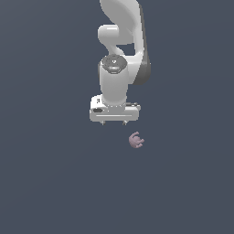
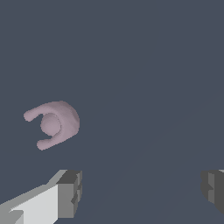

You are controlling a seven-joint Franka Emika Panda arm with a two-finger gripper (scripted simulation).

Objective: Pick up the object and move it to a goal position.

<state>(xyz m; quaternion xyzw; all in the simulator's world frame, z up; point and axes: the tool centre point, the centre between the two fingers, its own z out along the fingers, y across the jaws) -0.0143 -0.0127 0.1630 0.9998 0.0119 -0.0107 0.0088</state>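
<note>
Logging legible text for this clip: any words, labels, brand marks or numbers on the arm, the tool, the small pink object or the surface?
None. The white arm and its tool carry no lettering or logo in either view. The pink lumpy object is plain, as is the dark grey surface. The wrist view's close look at the tool's fingers shows no markings either.

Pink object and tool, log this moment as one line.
phase: approach | tool: open, empty | pink object: on floor, not between fingers | goal: not visible
</note>
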